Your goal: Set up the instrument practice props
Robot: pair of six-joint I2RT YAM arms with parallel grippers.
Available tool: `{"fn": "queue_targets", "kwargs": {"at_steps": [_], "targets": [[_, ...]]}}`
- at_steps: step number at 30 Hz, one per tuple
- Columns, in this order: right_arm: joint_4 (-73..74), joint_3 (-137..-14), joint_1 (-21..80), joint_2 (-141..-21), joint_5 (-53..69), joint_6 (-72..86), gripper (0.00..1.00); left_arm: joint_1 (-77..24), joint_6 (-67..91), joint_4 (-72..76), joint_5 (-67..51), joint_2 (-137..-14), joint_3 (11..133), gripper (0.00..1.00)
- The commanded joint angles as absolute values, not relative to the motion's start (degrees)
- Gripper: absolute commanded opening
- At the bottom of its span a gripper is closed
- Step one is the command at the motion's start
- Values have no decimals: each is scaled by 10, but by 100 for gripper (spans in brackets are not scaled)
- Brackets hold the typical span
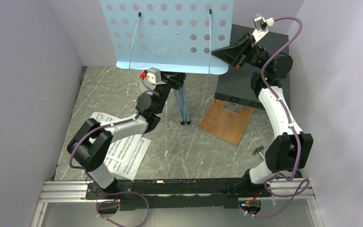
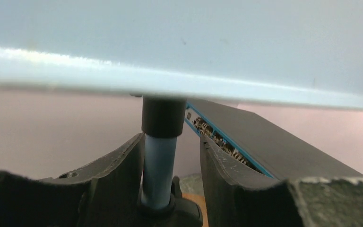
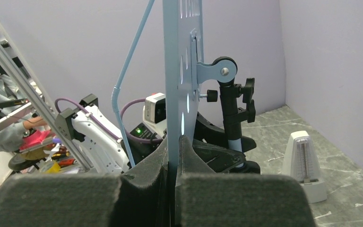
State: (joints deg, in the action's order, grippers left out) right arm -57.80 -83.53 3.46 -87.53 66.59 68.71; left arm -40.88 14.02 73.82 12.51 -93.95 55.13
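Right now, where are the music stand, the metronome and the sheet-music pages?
music stand [image 1: 172,42], top view, on its perforated blue desk
metronome [image 3: 304,165], right wrist view, on its front face
sheet-music pages [image 1: 127,155], top view, on the nearest printed page

In the top view the music stand [image 1: 170,33] runs off the upper edge, and its desk hides its own pole. The left arm covers part of the sheet-music pages [image 1: 130,153], whose print is too small to read. The right arm and the desk hide part of the dark box [image 1: 246,85]. The hammer [image 1: 259,150] is too small to make out. At the left gripper [image 2: 171,140] the desk is blurred and cut off on 2 sides. The right gripper [image 3: 174,142] hides the desk's lower edge.
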Motion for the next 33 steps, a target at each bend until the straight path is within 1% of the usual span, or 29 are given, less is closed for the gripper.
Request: {"fn": "queue_targets", "kwargs": {"at_steps": [1, 3, 4, 5, 6, 7, 8, 9, 10, 11, 12, 16, 19, 20, 21, 22, 25, 30, 33], "targets": [[-588, -841, 47, -833, 634, 699, 0, -416, 98, 805, 150, -957, 588, 52], [-580, -841, 51, -829, 635, 693, 0, -418, 86, 810, 155, -965, 593, 52], [-576, -840, 54, -828, 634, 687, 0, -420, 82, 812, 160, -967, 595, 50], [-566, -839, 55, -824, 635, 681, 0, -421, 77, 815, 161, -968, 596, 45], [-555, -837, 58, -821, 635, 672, 0, -421, 71, 814, 159, -966, 597, 38], [-538, -834, 59, -816, 634, 659, 0, -422, 65, 809, 155, -961, 599, 25], [-510, -832, 59, -809, 632, 642, 0, -423, 59, 802, 152, -954, 602, 14], [-468, -830, 59, -800, 625, 618, 0, -423, 56, 792, 146, -944, 603, 7], [-421, -828, 59, -788, 616, 590, 0, -424, 53, 782, 142, -934, 606, 3], [-361, -827, 59, -772, 602, 553, 1, -425, 48, 774, 137, -924, 608, 0], [-304, -825, 60, -756, 582, 516, 11, -426, 43, 766, 134, -912, 610, 0], [-92, -806, 60, -687, 464, 401, 58, -428, 26, 730, 124, -867, 604, 0], [13, -811, 59, -654, 414, 355, 79, -430, 20, 722, 118, -839, 587, 0], [29, -814, 59, -646, 401, 345, 82, -430, 17, 720, 117, -834, 583, 0], [50, -815, 59, -635, 390, 338, 89, -431, 15, 715, 116, -826, 578, 0], [66, -817, 58, -626, 377, 332, 93, -432, 15, 708, 117, -817, 574, 0], [107, -823, 59, -589, 321, 312, 99, -433, 12, 688, 122, -786, 564, 0], [145, -782, 58, -505, 230, 283, 99, -433, 17, 630, 169, -740, 567, 0], [143, -734, 58, -453, 209, 261, 99, -433, 20, 593, 171, -713, 573, 0]]}}
